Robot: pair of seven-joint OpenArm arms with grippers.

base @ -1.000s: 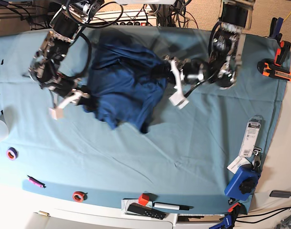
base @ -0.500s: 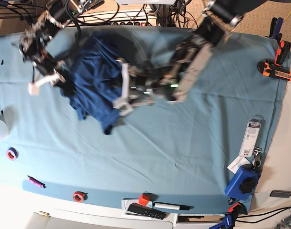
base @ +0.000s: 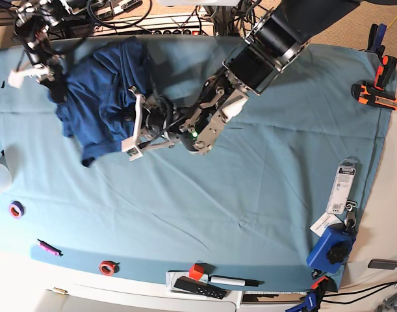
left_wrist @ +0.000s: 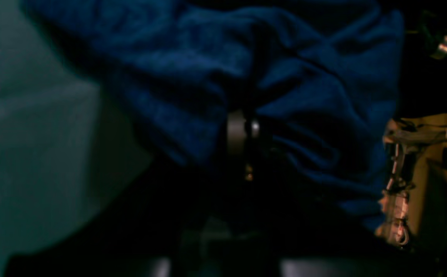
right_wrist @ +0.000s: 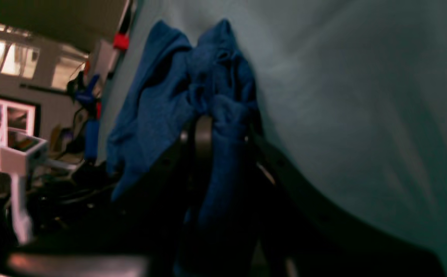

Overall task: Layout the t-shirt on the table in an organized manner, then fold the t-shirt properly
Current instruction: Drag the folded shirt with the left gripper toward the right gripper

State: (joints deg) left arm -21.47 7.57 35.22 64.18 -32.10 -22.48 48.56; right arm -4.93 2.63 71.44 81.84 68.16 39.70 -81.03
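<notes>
The dark blue t-shirt (base: 101,91) lies bunched and wrinkled on the far-left part of the teal table (base: 263,195). My left gripper (base: 141,117) reaches in from the right, well above the table, and is shut on the shirt's right edge; in the left wrist view the t-shirt (left_wrist: 304,96) wraps around the left gripper (left_wrist: 246,130). At the shirt's far-left edge, my right gripper (base: 55,90) is shut on fabric. In the right wrist view a fold of the t-shirt (right_wrist: 161,100) runs between the right gripper (right_wrist: 215,134) fingers.
Along the near edge lie a purple tape roll (base: 16,208), a pink marker (base: 47,247), a red tape roll (base: 107,266), a red cube (base: 197,271), and a black remote (base: 198,287). At the right stand a blue device (base: 331,250) and an orange-black tool (base: 377,94).
Both arms have swept to the left, dragging the t-shirt toward the table's far-left corner. The left arm now stretches far across the table. Both grips stay shut.
</notes>
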